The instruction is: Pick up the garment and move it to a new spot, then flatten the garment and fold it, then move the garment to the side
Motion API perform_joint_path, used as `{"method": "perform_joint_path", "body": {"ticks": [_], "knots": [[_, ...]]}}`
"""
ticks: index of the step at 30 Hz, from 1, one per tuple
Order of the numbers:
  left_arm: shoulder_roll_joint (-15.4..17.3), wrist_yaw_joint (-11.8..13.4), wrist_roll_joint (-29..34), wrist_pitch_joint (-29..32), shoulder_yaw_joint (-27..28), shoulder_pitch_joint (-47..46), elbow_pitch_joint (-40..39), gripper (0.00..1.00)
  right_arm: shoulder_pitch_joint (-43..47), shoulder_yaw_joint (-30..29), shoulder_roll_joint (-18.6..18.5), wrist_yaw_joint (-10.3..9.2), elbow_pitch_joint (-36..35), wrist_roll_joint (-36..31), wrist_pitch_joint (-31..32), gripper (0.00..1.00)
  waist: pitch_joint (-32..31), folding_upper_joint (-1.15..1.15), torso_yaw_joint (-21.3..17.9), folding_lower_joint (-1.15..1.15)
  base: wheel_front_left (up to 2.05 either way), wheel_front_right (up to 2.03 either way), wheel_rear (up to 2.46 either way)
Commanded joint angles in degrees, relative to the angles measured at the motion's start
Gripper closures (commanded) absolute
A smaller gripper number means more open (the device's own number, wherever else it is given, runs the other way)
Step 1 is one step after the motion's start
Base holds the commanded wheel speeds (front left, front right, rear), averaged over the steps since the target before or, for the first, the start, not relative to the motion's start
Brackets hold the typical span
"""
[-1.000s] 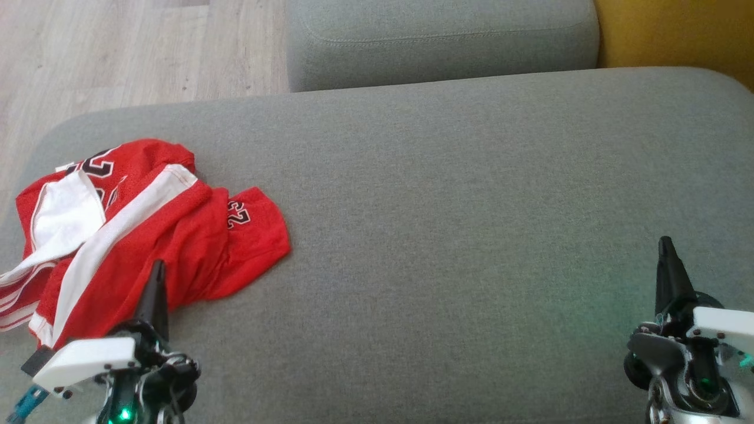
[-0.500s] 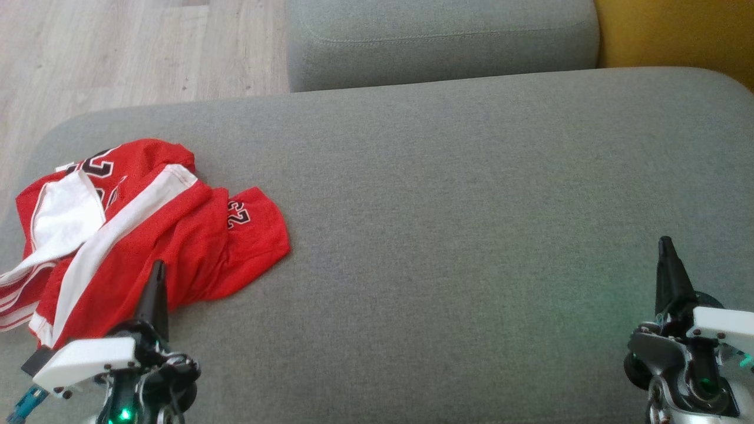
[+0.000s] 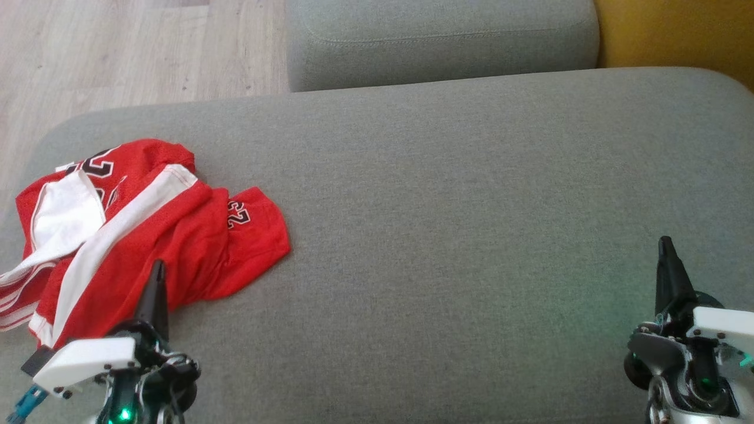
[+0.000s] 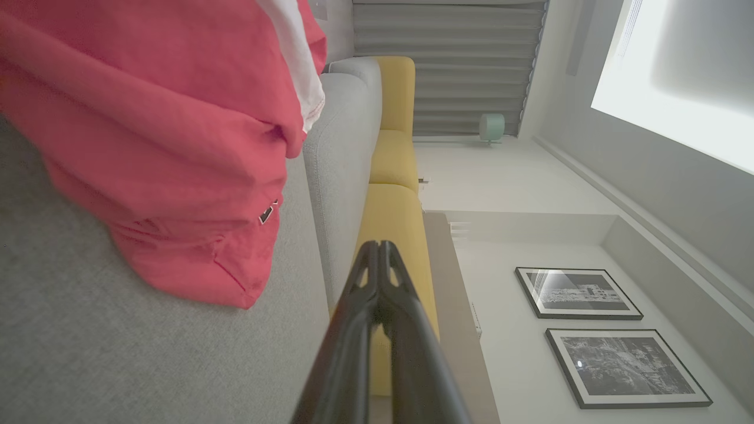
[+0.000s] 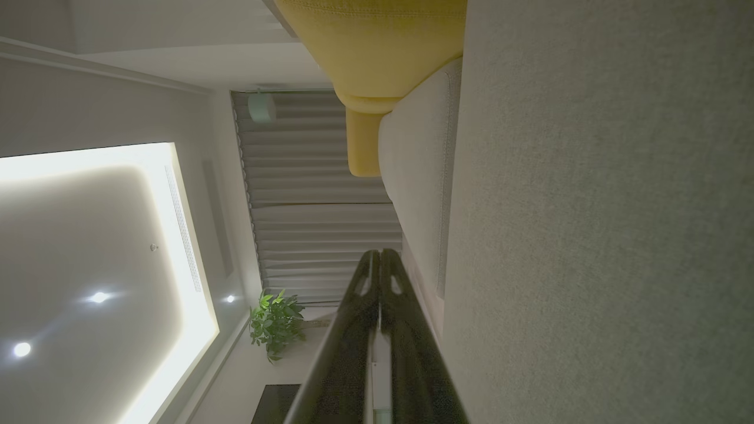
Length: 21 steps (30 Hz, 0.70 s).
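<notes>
A red and white garment (image 3: 147,229) with the number 23 lies crumpled at the left end of the grey cushion (image 3: 471,206). In the left wrist view the garment (image 4: 165,135) bulks up at the upper left. My left gripper (image 3: 158,268) hovers over the garment's near edge at the lower left, shut, with nothing between its fingers. Its closed tips (image 4: 379,246) point past the garment toward the yellow cushions. My right gripper (image 3: 665,242) stands shut and empty at the lower right, over bare cushion. Its tips (image 5: 380,254) are pressed together.
A second grey cushion (image 3: 442,41) lies beyond the far edge. Yellow upholstery (image 3: 677,32) shows at the upper right. Wooden floor (image 3: 118,53) lies past the cushion's left and far edges. The cushion is bare from the middle to the right.
</notes>
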Motion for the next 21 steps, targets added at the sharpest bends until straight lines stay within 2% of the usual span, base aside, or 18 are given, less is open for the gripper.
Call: {"method": "perform_joint_path", "body": {"ticks": [1,11,12,15,21], "knots": [[0.8,-0.4,-0.3,0.4,2.0,-3.3,-2.1,1.0,-1.2,1.2,-0.2,0.45,-2.2,0.4,0.3,1.0,0.0,0.0,0.0,0.0,0.0,0.0,0.0],[0.8,-0.4,-0.3,0.4,2.0,-3.3,-2.1,1.0,-1.2,1.2,-0.2,0.45,-2.2,0.4,0.3,1.0,0.0,0.0,0.0,0.0,0.0,0.0,0.0],[0.0,0.0,0.0,0.0,0.0,0.0,0.0,0.0,0.0,0.0,0.0,0.0,0.0,0.0,0.0,0.0,0.0,0.0,0.0,0.0,0.0,0.0,0.0],[-0.4,0.1,0.0,-0.1,-0.1,1.2,2.5,0.0,0.6,0.1,0.2,-0.01,2.5,0.0,0.0,0.0,0.0,0.0,0.0,0.0,0.0,0.0,0.0],[-0.3,0.1,0.4,-1.1,-0.5,0.9,2.0,0.0,0.4,1.1,0.1,0.01,1.7,0.0,-0.9,0.0,0.0,0.0,0.1,0.0,0.0,0.0,0.0]]}}
